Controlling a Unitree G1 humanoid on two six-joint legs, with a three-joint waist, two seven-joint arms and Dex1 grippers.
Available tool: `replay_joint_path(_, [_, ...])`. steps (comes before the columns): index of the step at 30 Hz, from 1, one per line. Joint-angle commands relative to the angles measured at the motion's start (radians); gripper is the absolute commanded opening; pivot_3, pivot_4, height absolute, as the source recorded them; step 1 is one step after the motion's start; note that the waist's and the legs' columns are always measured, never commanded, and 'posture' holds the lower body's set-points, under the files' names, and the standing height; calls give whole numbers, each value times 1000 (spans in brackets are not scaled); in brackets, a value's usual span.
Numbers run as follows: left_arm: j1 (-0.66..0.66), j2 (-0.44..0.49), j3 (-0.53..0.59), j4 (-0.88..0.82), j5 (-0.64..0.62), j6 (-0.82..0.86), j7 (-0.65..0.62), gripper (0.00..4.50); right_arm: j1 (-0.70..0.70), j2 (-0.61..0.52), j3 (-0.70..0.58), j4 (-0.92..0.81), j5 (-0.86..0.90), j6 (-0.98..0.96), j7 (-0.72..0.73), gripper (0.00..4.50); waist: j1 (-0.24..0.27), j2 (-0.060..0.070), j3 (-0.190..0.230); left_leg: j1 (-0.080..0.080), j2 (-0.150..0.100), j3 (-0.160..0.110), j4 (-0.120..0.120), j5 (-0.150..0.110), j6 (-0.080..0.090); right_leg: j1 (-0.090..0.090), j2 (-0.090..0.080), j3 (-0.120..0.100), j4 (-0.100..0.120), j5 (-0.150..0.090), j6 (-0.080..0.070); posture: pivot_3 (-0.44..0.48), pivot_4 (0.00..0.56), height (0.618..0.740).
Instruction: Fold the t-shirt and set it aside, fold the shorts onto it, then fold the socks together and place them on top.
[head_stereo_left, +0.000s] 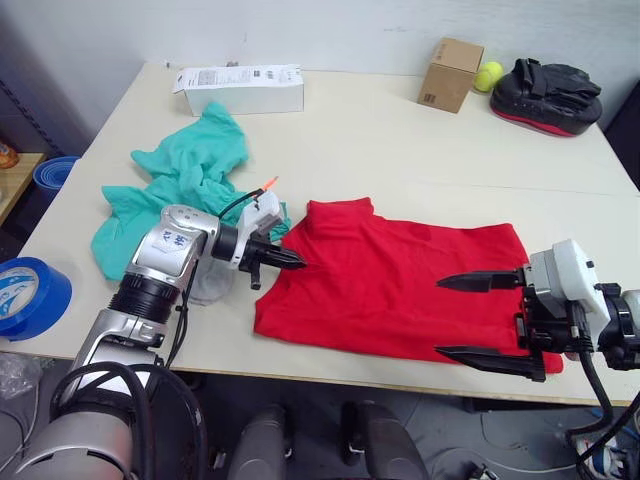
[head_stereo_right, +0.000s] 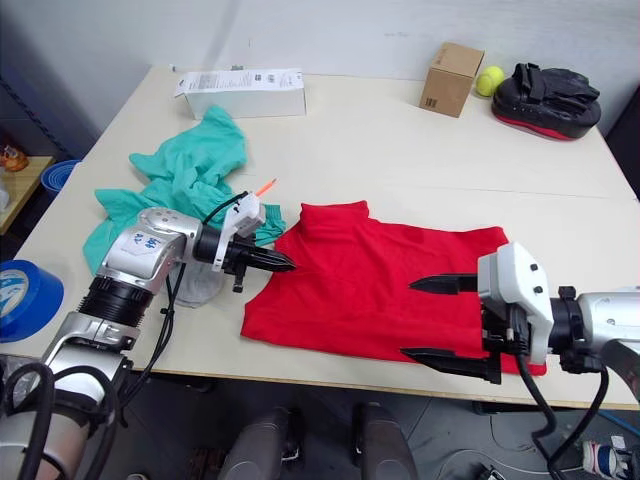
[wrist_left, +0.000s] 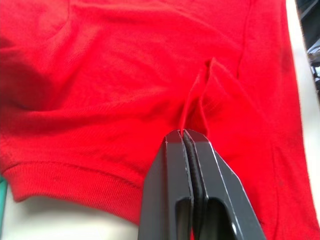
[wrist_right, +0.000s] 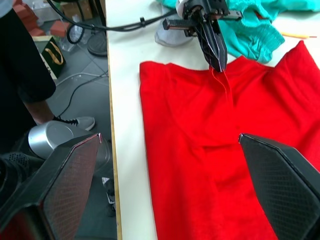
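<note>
On table (head_stereo_left: 400, 150): one t-shirt (head_stereo_left: 400, 285), bright red, spread near front edge, mostly flat, small ridge of cloth raised at left hem. One shorts (head_stereo_left: 185, 175), teal, crumpled in heap just left of shirt, orange stick beside it. Left claw (head_stereo_left: 296, 262) closed, pinching t-shirt fold at its left edge. Right claw (head_stereo_left: 478, 316) wide open over shirt's right end, empty. Far edge: one white box (head_stereo_left: 243, 88), one cardboard box (head_stereo_left: 449, 74), one tennis ball (head_stereo_left: 488, 76), one black pad (head_stereo_left: 548, 95).
</note>
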Motion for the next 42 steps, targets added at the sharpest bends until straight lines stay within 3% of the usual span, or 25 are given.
replay_joint_path(1, [11,35,44,-69,-13,1,9,1233,-6,9,-13,-9,-6,-18,-5,4500,0,0,0,0,0,0,0,0,0,0,0,0,0,0,0,0,150,740])
replay_joint_path(7, [59,100,159,-220,-99,53,24,3105,6,21,-19,6,-17,-16,-21,4500,0,0,0,0,0,0,-1,0,-1,-1,0,0,0,0,-1,0,150,740])
replay_joint_path(11, [170,149,164,-418,-121,-43,-25,4374,39,44,5,2,-83,-50,-39,4500,0,0,0,0,0,0,-1,-1,-1,0,-1,0,-1,-1,-1,0,150,740])
replay_joint_path(13, [235,146,151,-510,-146,-40,-27,4401,65,57,39,3,-142,-72,-58,4121,0,0,0,0,0,0,-1,-1,-2,0,-1,0,-1,-1,-1,0,150,740])
replay_joint_path(16, [310,136,81,-554,-79,-130,-5,3839,103,84,90,2,-218,-116,-79,3202,2,0,0,0,0,0,-1,-1,-2,0,-1,0,-2,-1,-2,0,150,740])
replay_joint_path(26, [342,93,-79,-414,110,-276,81,731,136,183,262,29,-384,-165,-186,0,-2,0,0,1,0,0,-1,0,-1,0,-1,1,-1,0,-3,0,150,740])
replay_joint_path(28, [347,102,-101,-400,135,-270,81,131,142,197,292,49,-423,-181,-206,0,0,0,0,1,0,0,-2,0,-1,0,-1,0,-1,-1,-3,0,150,740])
replay_joint_path(29, [351,105,-105,-399,142,-271,80,45,143,207,303,63,-439,-184,-220,0,0,1,-1,1,0,0,-2,0,-1,0,-1,0,-1,-1,-3,0,150,740])
replay_joint_path(36, [386,111,-103,-418,145,-254,88,45,198,312,292,183,-509,-200,-329,0,-1,2,-2,3,1,0,-2,-1,-1,1,-1,1,-1,-1,-4,0,150,740])
replay_joint_path(42, [399,109,-90,-435,138,-240,110,45,318,318,136,259,-513,-252,-354,0,0,1,-7,5,1,0,-3,-1,-2,3,-1,1,-1,-1,-4,0,150,740])
